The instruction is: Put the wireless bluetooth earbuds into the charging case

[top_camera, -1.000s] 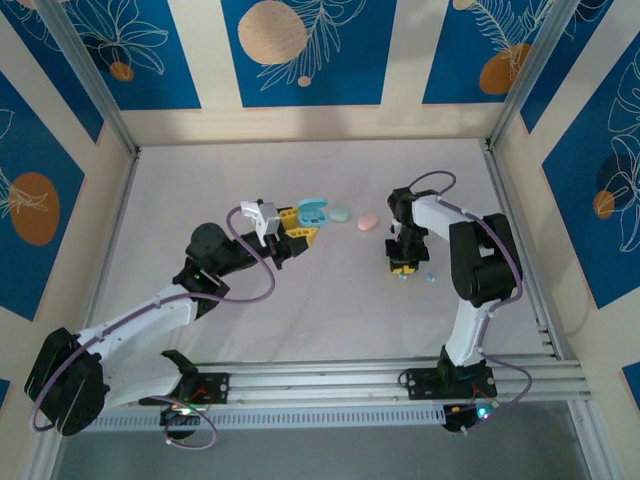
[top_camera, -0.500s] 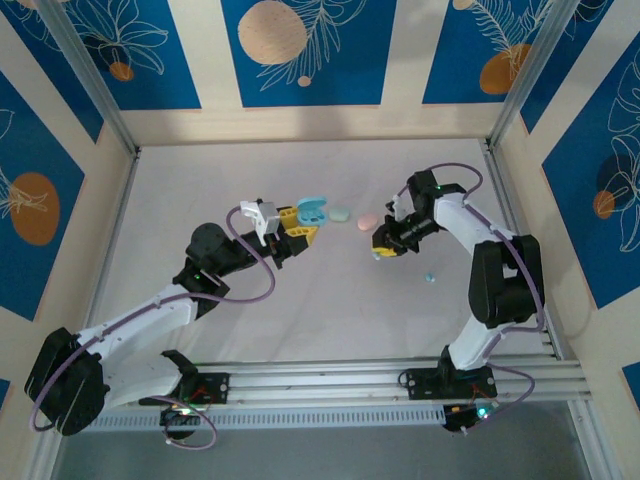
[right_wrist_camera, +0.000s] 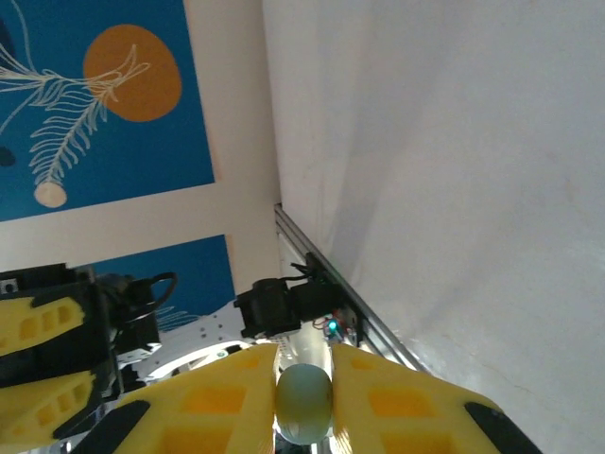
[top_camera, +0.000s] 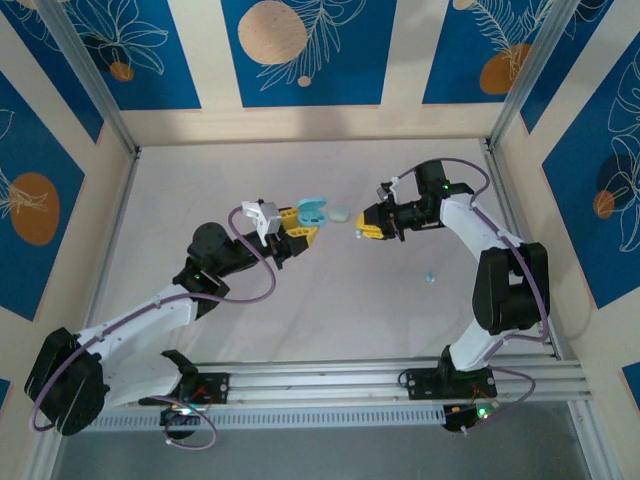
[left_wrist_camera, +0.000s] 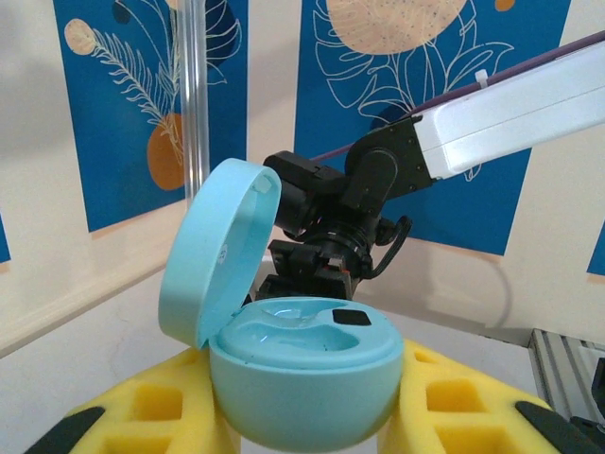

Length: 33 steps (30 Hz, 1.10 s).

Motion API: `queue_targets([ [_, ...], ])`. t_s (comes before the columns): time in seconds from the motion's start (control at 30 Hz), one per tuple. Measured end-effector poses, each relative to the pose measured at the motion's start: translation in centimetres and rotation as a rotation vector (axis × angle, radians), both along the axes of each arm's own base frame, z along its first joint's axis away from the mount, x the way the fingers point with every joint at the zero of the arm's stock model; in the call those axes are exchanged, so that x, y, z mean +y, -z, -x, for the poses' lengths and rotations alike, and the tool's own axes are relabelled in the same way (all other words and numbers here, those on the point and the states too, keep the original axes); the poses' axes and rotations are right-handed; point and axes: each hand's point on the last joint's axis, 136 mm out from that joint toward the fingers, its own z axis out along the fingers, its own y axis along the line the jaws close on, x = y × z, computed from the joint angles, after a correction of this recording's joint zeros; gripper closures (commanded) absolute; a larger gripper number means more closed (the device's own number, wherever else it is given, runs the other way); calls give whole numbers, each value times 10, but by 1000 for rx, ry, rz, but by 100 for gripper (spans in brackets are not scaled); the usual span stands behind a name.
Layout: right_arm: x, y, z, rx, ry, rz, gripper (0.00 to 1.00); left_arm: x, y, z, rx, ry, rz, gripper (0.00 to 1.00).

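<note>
White table (top_camera: pixel 330 300); cream walls (top_camera: pixel 205 50), blue leaf-print panels (top_camera: pixel 350 70); corner posts (top_camera: pixel 90 80), likely aluminium.

Work table (top_camera: pixel 330 310), seen from above: a flat, matt white surface, enclosed on its far, left and right sides by upright wall panels (top_camera: pixel 300 50) printed with blue fields, white leaf outlines and orange discs. Slim metal posts (top_camera: pixel 95 85) stand at the far corners, and metal rails (top_camera: pixel 330 375) run across the near edge. Two small items lie directly on the white surface: a pebble-shaped mint case (top_camera: pixel 340 213) in the far middle, and a tiny light-blue earbud (top_camera: pixel 430 277) toward the right, well apart from the case. The right wrist view shows the same bare surface meeting a wall panel.
</note>
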Motion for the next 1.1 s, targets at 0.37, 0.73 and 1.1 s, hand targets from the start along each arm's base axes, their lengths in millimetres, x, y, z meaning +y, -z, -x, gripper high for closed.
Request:
queue_targets([
  [0.37,4,-37,-1,-34,16,-84,80,-2,7,-2,20,0,-16,72],
  [0.73,12,-60,9,-45,-58,-205,79,-4,13,-5,33,0,-26,72],
  [1.1,23,-120,28,-201,-112,-226,79,-9,27,-11,52,-1,-54,72],
])
